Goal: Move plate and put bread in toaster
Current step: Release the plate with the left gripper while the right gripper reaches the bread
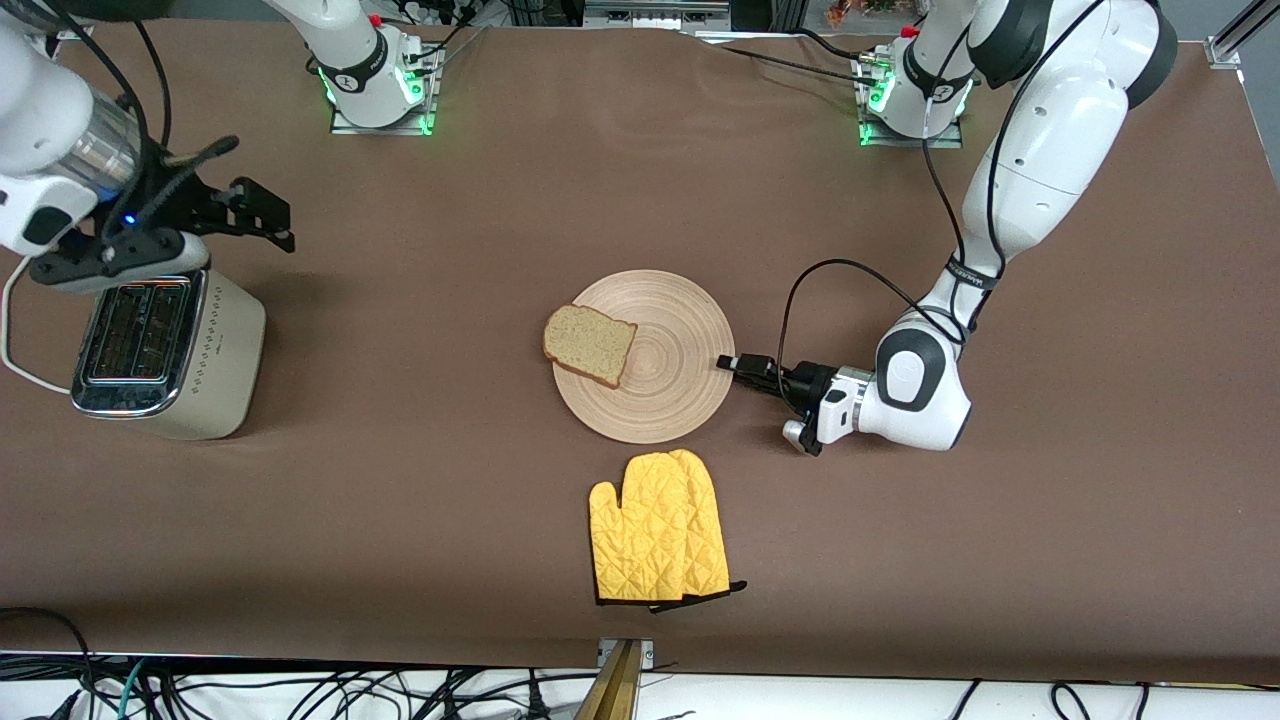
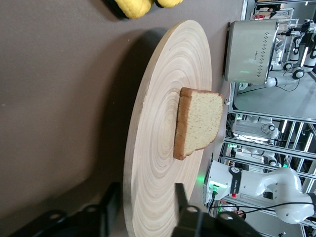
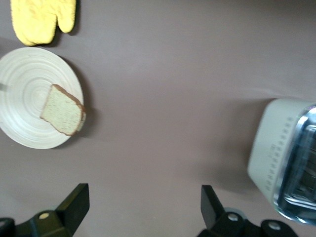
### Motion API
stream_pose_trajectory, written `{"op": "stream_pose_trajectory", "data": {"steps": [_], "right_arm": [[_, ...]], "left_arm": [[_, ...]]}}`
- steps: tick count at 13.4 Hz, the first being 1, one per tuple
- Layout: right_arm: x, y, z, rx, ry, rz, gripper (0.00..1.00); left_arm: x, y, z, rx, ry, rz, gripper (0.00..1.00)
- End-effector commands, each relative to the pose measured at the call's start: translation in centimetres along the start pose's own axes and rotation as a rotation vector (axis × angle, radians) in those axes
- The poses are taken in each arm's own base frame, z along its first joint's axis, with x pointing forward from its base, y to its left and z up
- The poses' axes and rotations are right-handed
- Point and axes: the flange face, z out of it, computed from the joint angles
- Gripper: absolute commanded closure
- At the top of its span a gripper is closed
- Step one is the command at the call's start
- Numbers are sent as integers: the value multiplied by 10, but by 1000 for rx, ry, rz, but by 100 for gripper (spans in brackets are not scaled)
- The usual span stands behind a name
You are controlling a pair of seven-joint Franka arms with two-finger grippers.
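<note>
The pale wooden plate (image 1: 680, 350) lies flat in the middle of the table. The bread (image 1: 588, 345) rests on it, at the rim toward the right arm's end. My left gripper (image 1: 735, 363) is low at the plate's rim toward the left arm's end. It is open, with one finger above the wood and one below (image 2: 145, 202), and a gap shows on each side. The toaster (image 1: 170, 350) stands at the right arm's end. My right gripper (image 1: 265, 215) hangs open and empty above the table beside the toaster (image 3: 284, 153).
A yellow oven mitt (image 1: 655, 540) lies nearer to the front camera than the plate. The toaster's white cord (image 1: 15, 340) lies in a loop at the right arm's end of the table. Brown tabletop stretches between the plate and the toaster.
</note>
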Motion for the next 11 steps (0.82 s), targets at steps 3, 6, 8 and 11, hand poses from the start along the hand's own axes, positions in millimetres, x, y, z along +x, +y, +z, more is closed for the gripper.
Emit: {"op": "stream_pose_trajectory", "data": {"steps": [3,6,8,11], "right_arm": [[37,-15,82,202,11,91,0],[54,-45,141,228,72,117,0],[61,-46,176,313,69,194,0],[67,-52,235,472,59,319,0]], "left_arm": [[-7,32,-108,74,-31,105,0],[-13,56,-199,212,-118,193,0],[-22,88,-247,392,-162,243,0],[-30,138,-268,672,-268,307,0]]}}
